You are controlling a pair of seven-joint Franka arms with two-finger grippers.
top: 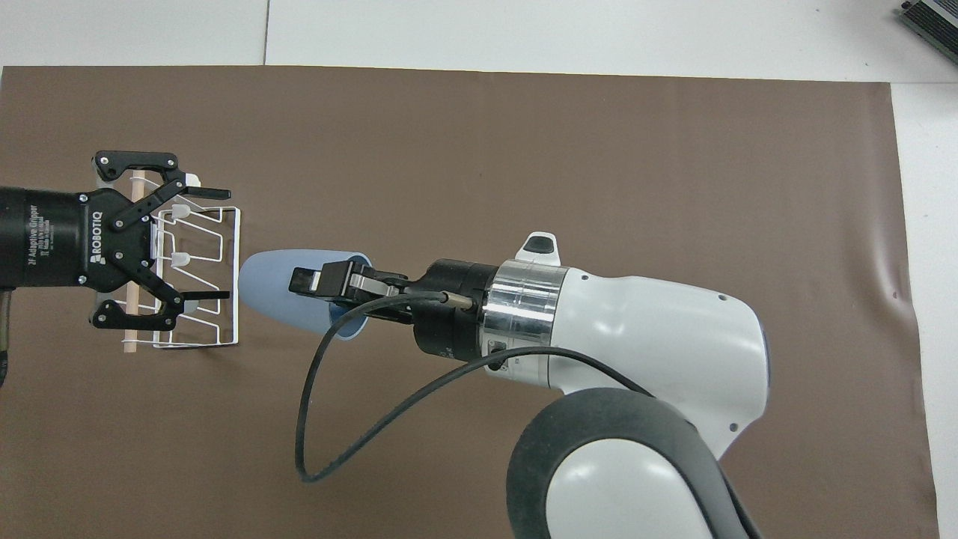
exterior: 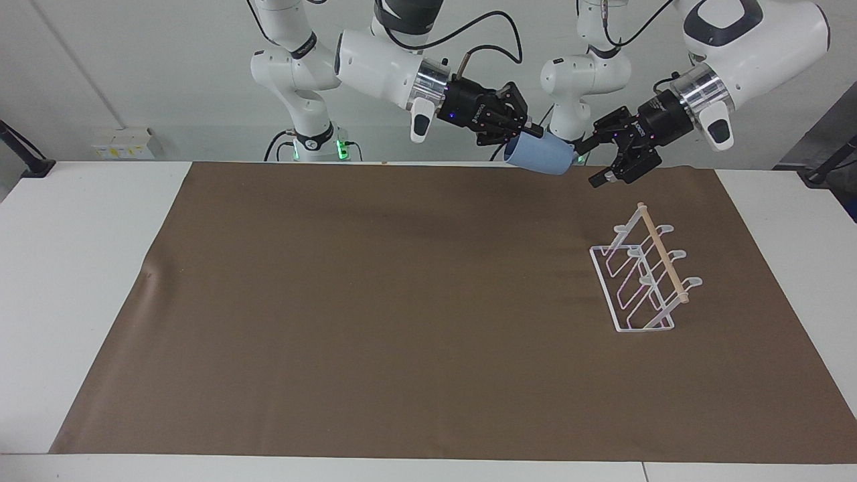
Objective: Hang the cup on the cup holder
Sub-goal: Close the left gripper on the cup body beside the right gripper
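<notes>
The light-blue cup (exterior: 539, 155) (top: 273, 288) lies on its side in the air, base pointing toward the left arm's end. My right gripper (exterior: 527, 136) (top: 314, 288) is shut on its rim, one finger inside and one outside. My left gripper (exterior: 589, 165) (top: 227, 244) is open and empty, up in the air just off the cup's base, apart from it. It hangs over the edge of the cup holder. The white wire cup holder (exterior: 663, 254) (top: 239, 314) with its wooden dowel stands empty on the mat below, toward the left arm's end.
A brown mat (exterior: 402, 301) covers most of the white table (exterior: 80, 268). A black cable (top: 314, 419) loops from my right wrist. A grey device corner (top: 932, 19) shows at the table's farthest edge.
</notes>
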